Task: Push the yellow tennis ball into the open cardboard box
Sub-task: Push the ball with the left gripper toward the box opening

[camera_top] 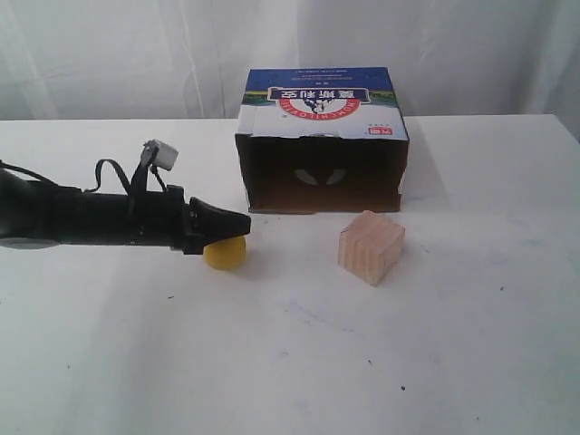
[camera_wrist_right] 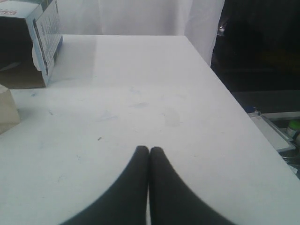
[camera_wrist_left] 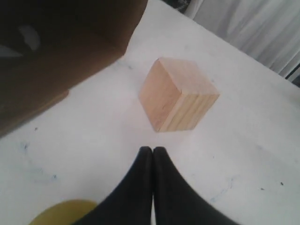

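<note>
The yellow tennis ball [camera_top: 225,253] rests on the white table, left of and in front of the open cardboard box [camera_top: 323,118], whose dark brown inside faces the camera. My left gripper [camera_top: 243,223] is shut with nothing in it; its black fingers lie just above the ball's top. In the left wrist view the ball [camera_wrist_left: 61,213] shows as a yellow patch beside the shut gripper [camera_wrist_left: 153,150], and the box's brown inside [camera_wrist_left: 51,56] lies beyond. My right gripper [camera_wrist_right: 149,149] is shut and empty over bare table; it does not show in the exterior view.
A pale wooden cube [camera_top: 371,246] stands in front of the box's right half, also in the left wrist view as the cube [camera_wrist_left: 177,93]. The box's corner [camera_wrist_right: 44,42] and the table's edge [camera_wrist_right: 243,112] show in the right wrist view. White curtain hangs behind.
</note>
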{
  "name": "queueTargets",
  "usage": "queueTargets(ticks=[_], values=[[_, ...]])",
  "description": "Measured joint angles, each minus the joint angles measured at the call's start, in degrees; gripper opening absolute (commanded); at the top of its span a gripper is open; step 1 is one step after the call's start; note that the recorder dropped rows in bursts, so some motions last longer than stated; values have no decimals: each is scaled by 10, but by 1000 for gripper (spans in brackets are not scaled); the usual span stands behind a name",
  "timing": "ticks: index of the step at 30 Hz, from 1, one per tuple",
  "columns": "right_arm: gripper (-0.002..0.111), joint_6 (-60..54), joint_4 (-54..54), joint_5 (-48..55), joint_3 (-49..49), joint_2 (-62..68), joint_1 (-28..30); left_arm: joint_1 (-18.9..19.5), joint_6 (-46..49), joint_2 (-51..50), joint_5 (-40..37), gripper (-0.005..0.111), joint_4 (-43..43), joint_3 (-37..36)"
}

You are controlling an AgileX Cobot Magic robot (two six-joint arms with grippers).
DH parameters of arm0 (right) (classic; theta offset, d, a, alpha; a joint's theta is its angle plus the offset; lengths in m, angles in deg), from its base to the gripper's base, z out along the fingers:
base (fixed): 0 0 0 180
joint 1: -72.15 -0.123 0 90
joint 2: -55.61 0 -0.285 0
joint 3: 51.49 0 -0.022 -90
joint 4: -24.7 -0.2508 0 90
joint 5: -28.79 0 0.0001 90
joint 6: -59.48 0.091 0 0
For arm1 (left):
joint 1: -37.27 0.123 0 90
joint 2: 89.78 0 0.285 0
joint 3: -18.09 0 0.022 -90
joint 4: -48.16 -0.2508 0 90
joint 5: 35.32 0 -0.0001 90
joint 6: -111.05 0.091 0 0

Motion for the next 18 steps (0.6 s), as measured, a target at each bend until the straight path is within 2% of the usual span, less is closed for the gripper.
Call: queueTargets(ticks=[4,10,12,15,18], values=[[0,0,0,0,0,0,0,0,0,4,-17,0,0,28],[0,0,0,0,0,0,0,8,-39,28,138,0,-7,42],[0,0,0,0,0,0,0,11,-52,23,166,0,-33,42],[0,0,0,0,0,0,0,9,-62,15,154,0,-37,43],[0,0,0,0,0,0,0,-4,-36,2,141,0,0,43]])
